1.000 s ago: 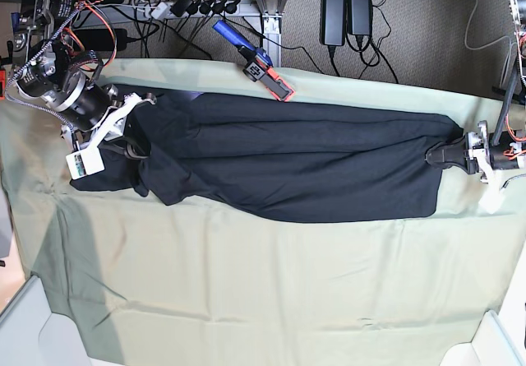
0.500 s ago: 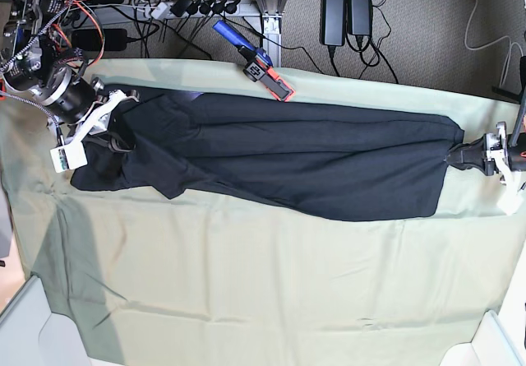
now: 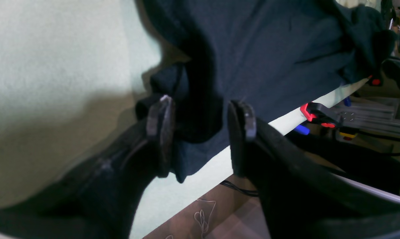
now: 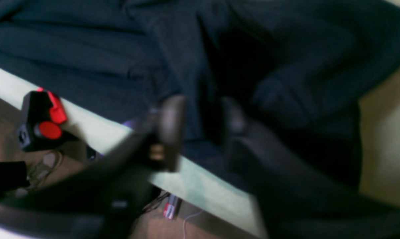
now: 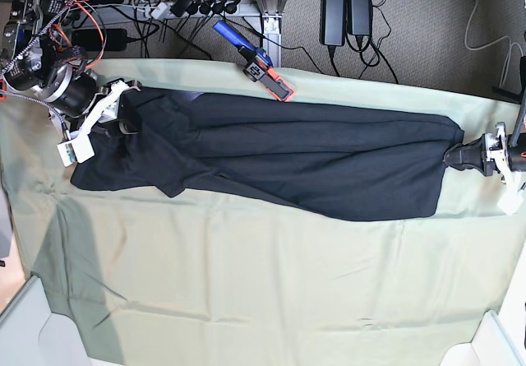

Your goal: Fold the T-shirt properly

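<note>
Pale green cloth (image 5: 246, 284) covers the counter. Left end effector (image 3: 200, 126) stands parted, T-shirt (image 5: 279, 164) hem loose between its pads; right end effector (image 4: 200, 129) likewise parted at the collar end. Shirt lies stretched lengthwise. Judgement: back both arms straight off without snagging. Arms low, outstretched at opposite ends.

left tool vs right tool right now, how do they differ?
The left tool stands open at the hem end of the large plain black cotton T-shirt, a fold of cloth lying loose between its dark fingers. The right tool is open at the bunched sleeve end, and its wrist view is blurred where the left's is sharp. Both straddle the shirt's edge over the pale green cloth.
</note>
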